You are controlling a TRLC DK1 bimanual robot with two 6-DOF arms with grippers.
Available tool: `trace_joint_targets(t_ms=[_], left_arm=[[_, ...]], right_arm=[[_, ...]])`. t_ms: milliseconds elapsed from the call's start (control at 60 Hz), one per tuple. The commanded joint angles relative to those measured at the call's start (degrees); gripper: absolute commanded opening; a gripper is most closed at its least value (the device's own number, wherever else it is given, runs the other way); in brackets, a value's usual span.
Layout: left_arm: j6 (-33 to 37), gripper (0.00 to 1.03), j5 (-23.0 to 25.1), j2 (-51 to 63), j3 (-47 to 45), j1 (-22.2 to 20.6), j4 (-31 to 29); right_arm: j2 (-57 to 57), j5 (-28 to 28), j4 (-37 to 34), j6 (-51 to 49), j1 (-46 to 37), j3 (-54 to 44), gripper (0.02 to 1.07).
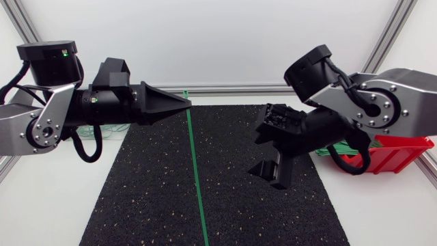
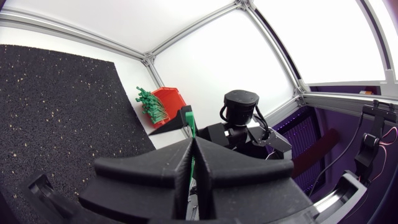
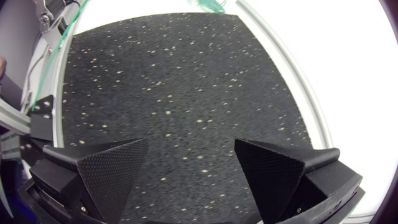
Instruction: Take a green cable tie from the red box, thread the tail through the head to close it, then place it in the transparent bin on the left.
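My left gripper point(image 1: 186, 104) points right over the mat's far edge, shut on a long green cable tie point(image 1: 196, 178) that runs from its tip toward the mat's near edge. In the left wrist view the tie point(image 2: 188, 122) sticks out between the closed fingers point(image 2: 168, 168). The right gripper point(image 1: 268, 154) hangs open above the mat's right half, a little way from the tie; its fingers point(image 3: 112, 168) hold nothing. The red box point(image 1: 392, 152) with green ties point(image 2: 149, 102) sits at the right behind my right arm. The transparent bin point(image 1: 87, 130) is mostly hidden behind my left arm.
A black speckled mat point(image 1: 157, 198) covers the middle of the white table. Aluminium frame rails point(image 1: 232, 89) run along the table's far edge. In the right wrist view the mat point(image 3: 186, 81) lies under the open fingers, with the green tie point(image 3: 59, 46) off to one side.
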Motion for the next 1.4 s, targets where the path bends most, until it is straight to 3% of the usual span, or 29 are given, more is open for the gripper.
trace_joint_targets(t_ms=[0,100,250,467,650,883,1183,1383], left_arm=[[0.98,0.04,1.25,-0.97,0.59,0.41,-0.83],[0.98,0.04,2.74,-0.44,1.21,0.94,-2.06],[0.98,0.04,5.73,1.14,2.44,2.52,-3.38],[1.51,0.04,8.63,3.86,3.75,4.37,-3.38],[1.69,0.04,9.24,6.32,5.42,5.16,-3.55],[1.69,0.04,9.77,8.87,7.27,5.51,-4.08],[1.69,0.04,9.77,11.6,9.38,5.42,-5.66],[1.69,0.04,9.68,13.0,11.31,5.16,-7.69]], right_arm=[[-4.01,2.38,8.65,-3.21,-0.9,-5.42,1.03],[-7.61,3.26,20.43,-6.37,-0.29,-10.43,1.03],[-11.39,4.76,38.18,-20.96,1.29,-18.25,1.03],[-9.72,4.58,55.23,-37.22,2.52,-22.29,1.03],[-5.5,1.59,68.68,-51.28,4.9,-27.48,1.03],[3.02,-8.34,85.12,-64.99,5.07,-31.79,1.03],[3.46,-22.93,86.43,-73.96,5.95,-32.49,1.0],[4.08,-24.86,86.7,-74.66,10.61,-34.51,0.94]])
